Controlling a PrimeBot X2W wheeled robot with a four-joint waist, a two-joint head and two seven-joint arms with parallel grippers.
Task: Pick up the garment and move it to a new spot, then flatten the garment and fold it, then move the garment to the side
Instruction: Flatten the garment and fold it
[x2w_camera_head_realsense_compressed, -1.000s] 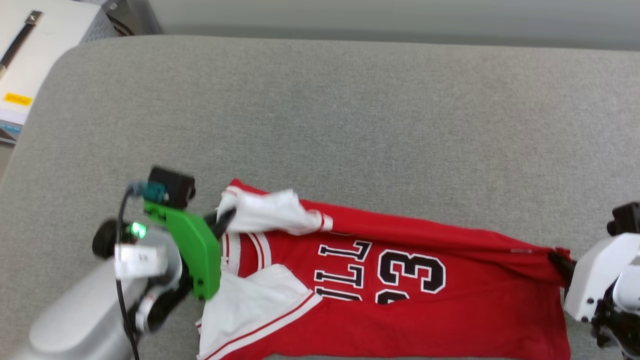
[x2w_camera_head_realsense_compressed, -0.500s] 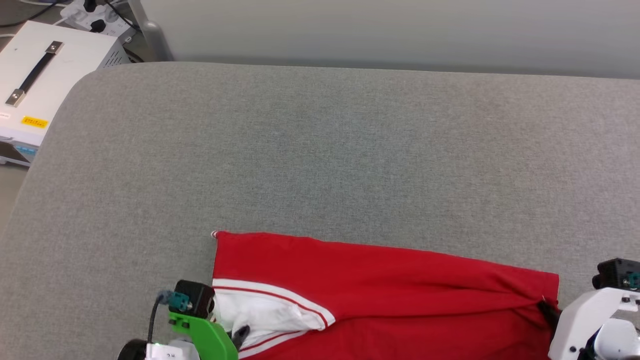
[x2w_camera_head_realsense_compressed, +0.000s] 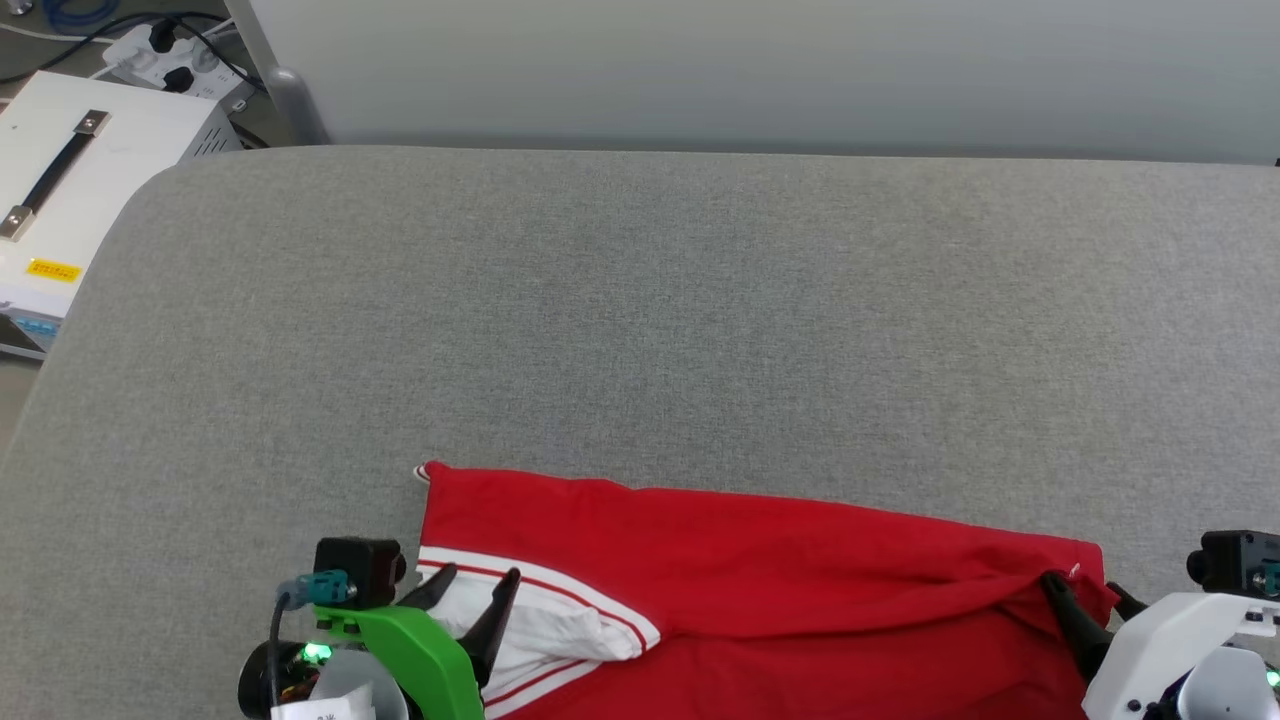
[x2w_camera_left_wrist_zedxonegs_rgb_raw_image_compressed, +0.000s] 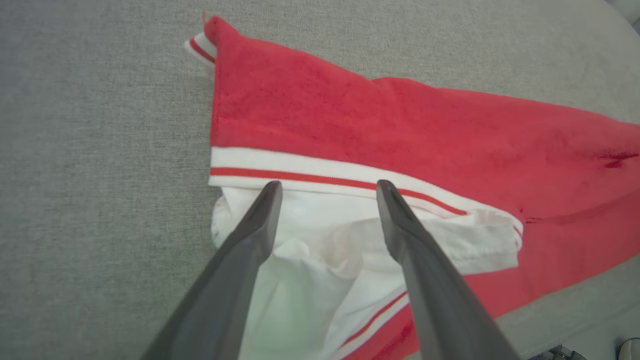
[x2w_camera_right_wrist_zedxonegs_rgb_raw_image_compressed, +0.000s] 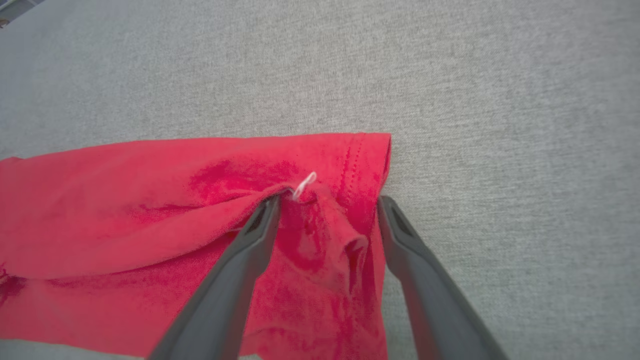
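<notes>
Garment (x2w_camera_head_realsense_compressed: 760, 560) lies folded on the near side of the grey surface (x2w_camera_head_realsense_compressed: 640, 320), left gripper (x2w_camera_head_realsense_compressed: 476, 582) open over its white sleeve (x2w_camera_left_wrist_zedxonegs_rgb_raw_image_compressed: 325, 250), right gripper (x2w_camera_head_realsense_compressed: 1083, 590) open astride the hem corner, possibly touching cloth.

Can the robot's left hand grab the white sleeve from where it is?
Probably yes. The left gripper is open and sits right over the white sleeve. Nothing lies between them or on top, so closing should pinch it.

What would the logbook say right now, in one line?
shirt: folded on grey surface | left gripper: open, over sleeve | right gripper: open, at hem
</notes>
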